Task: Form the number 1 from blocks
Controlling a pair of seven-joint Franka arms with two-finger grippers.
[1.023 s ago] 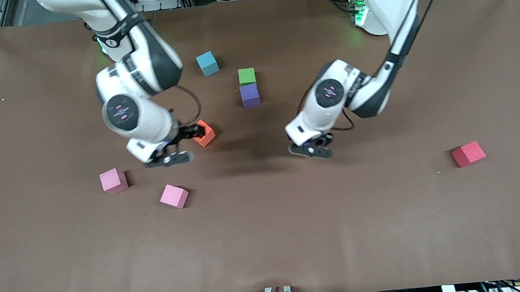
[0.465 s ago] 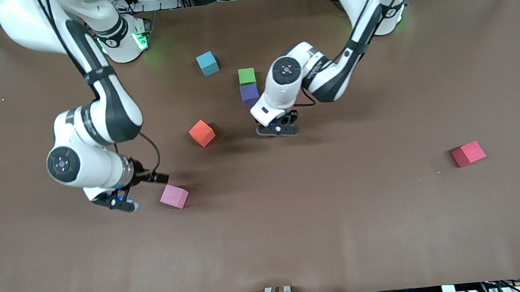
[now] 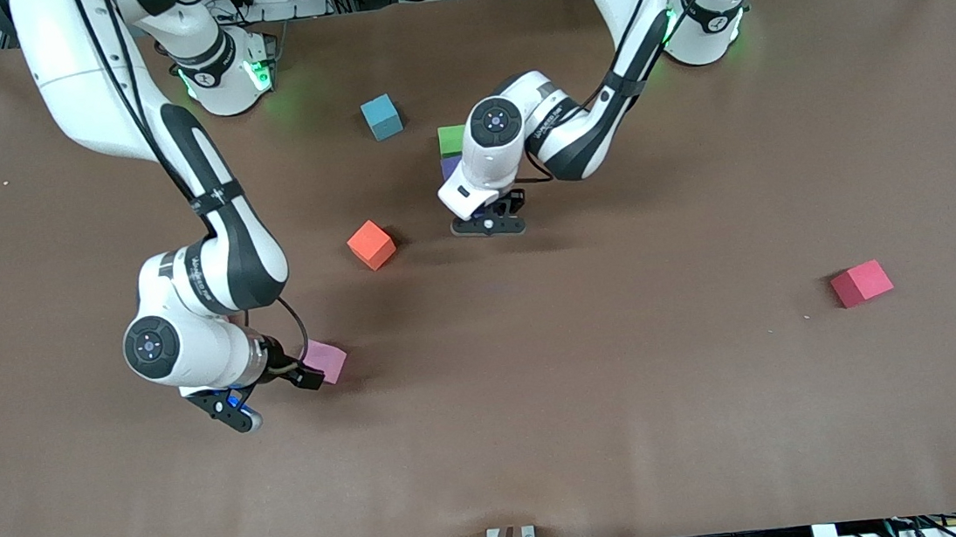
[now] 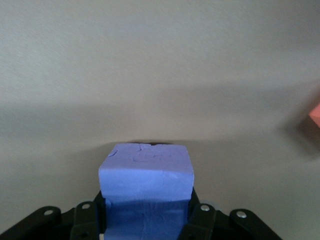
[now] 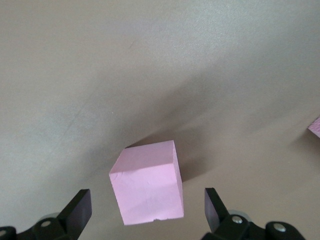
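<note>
The left gripper (image 3: 487, 219) clenches a purple block (image 4: 146, 187) low over the table (image 3: 630, 394), just beside the stacked-looking green block (image 3: 452, 139) and second purple block (image 3: 449, 168); the right gripper (image 3: 266, 394) hangs released above a pink block (image 5: 147, 182). The other pink block (image 3: 325, 359) seems to sit just beside it; orange (image 3: 371, 244), light blue (image 3: 381, 116) and red (image 3: 861, 282) blocks lie apart.

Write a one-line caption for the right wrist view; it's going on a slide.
Right end effector open, its fingers above a pink block resting on the brown table.
</note>
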